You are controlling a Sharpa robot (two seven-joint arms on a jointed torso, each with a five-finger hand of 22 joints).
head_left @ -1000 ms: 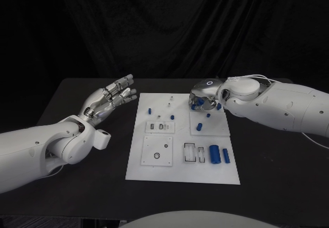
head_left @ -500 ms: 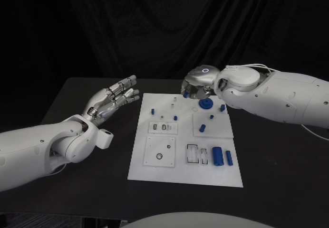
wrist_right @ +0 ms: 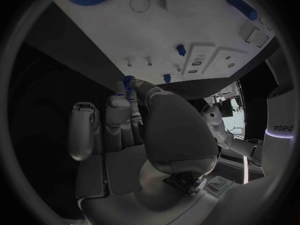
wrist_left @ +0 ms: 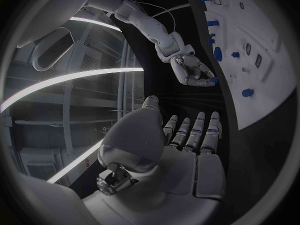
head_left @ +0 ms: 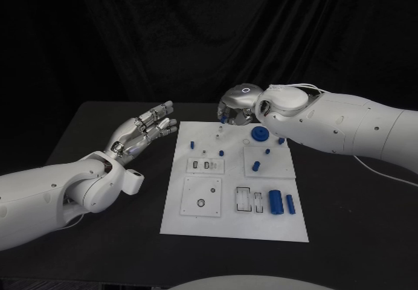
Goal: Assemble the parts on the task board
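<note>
Blue gear (wrist_right: 128,80) pinched in right hand's (head_left: 237,107) fingers (wrist_right: 139,92).

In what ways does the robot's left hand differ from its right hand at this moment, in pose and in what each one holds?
The silver left hand lies open with fingers stretched out and holds nothing; the silver right hand has its fingers curled in and pinches a small blue gear-like part. The left hand hovers over the black table beside the white task board; the right hand is at the board's far edge. Both are silver hands on white arms.
</note>
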